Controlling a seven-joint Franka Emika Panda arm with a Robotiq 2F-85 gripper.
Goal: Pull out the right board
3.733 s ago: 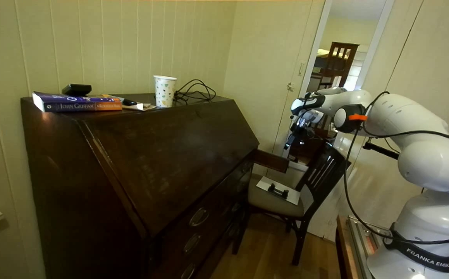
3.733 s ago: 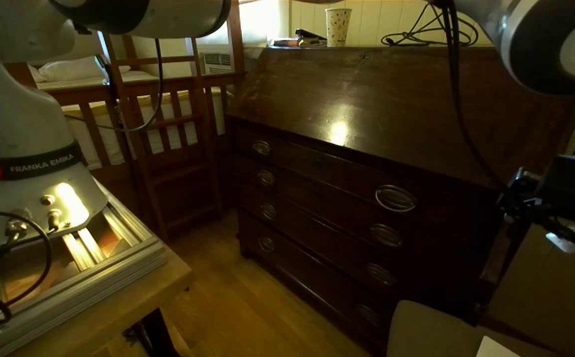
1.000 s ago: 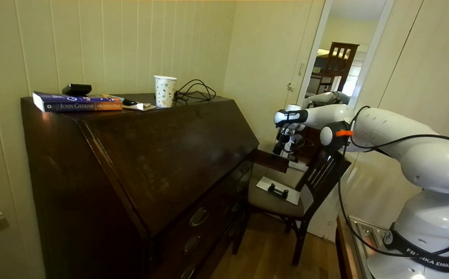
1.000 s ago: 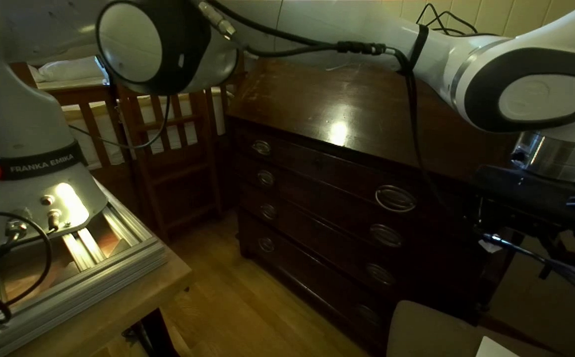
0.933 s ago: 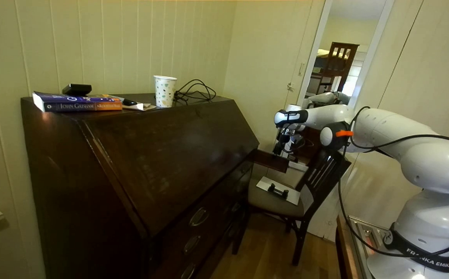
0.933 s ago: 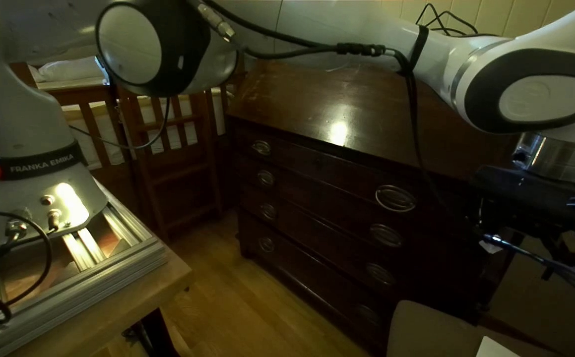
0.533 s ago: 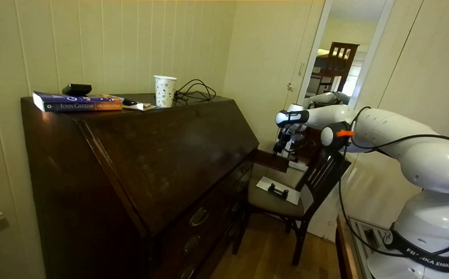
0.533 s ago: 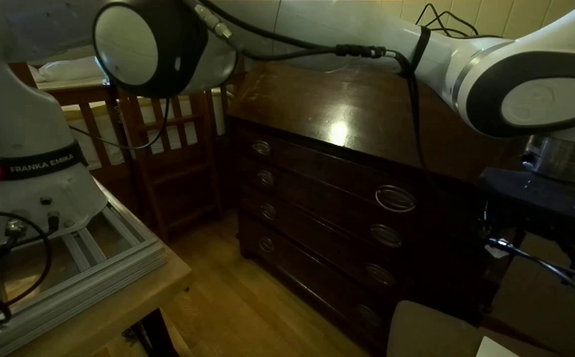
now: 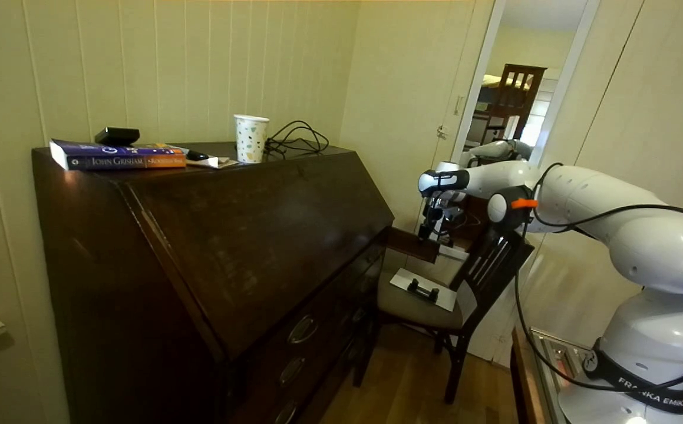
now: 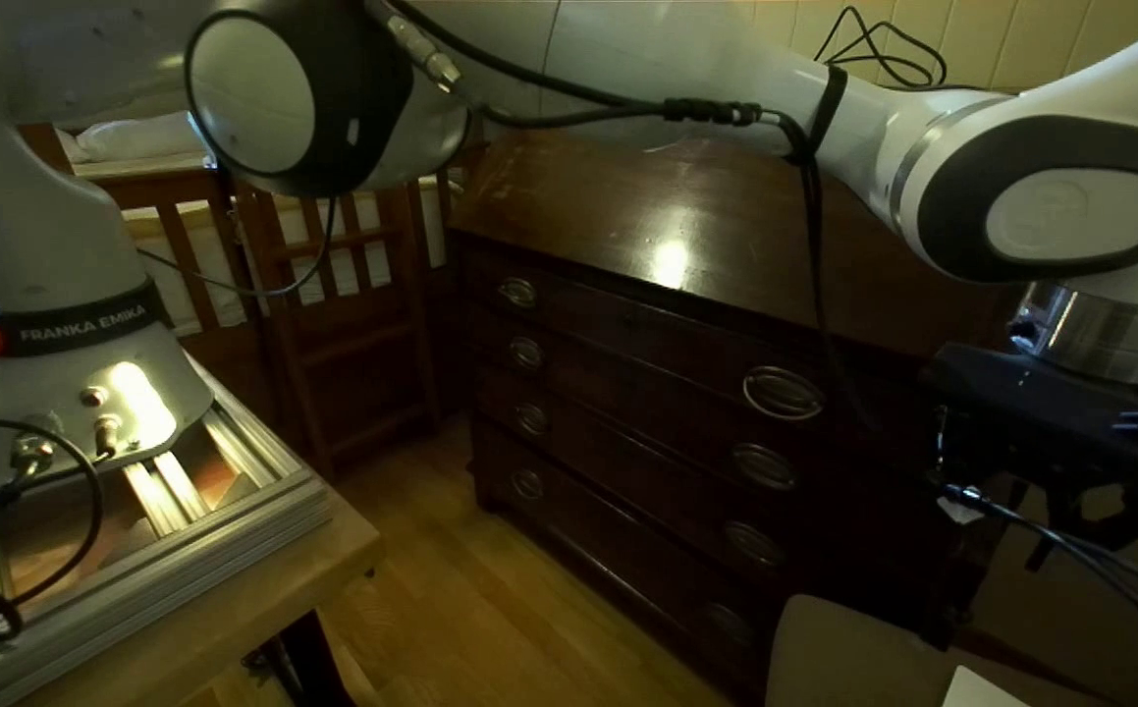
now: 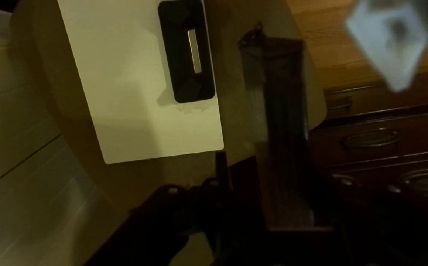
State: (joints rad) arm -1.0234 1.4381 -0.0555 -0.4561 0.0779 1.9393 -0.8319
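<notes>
The right board (image 9: pixel 406 244), a narrow dark-brown slat, sticks out of the far end of the desk (image 9: pixel 258 247), above the chair. Seen from the wrist, the same board (image 11: pixel 286 122) runs lengthwise up the picture. My gripper (image 9: pixel 424 233) points down at the board's outer part. In the wrist view the gripper (image 11: pixel 267 166) straddles the slat: one finger (image 11: pixel 221 168) stands to its left with a gap, while the opposite one is a dark shape at its right edge. Whether that right finger touches the wood is too dark to tell. In an exterior view the wrist covers most of the board.
Below the board stands a chair (image 9: pixel 421 312) bearing a white plate (image 11: pixel 125 92) with a black handle (image 11: pixel 186 51). On the desk top are a cup (image 9: pixel 251 138), a book (image 9: pixel 123 158) and cables (image 9: pixel 300 138). A loose cable (image 10: pixel 1069 540) hangs by the gripper.
Over the last few seconds the arm has come down and toward the desk, bringing my gripper to the board. Within the last half second it sank slightly. The board shows no visible movement.
</notes>
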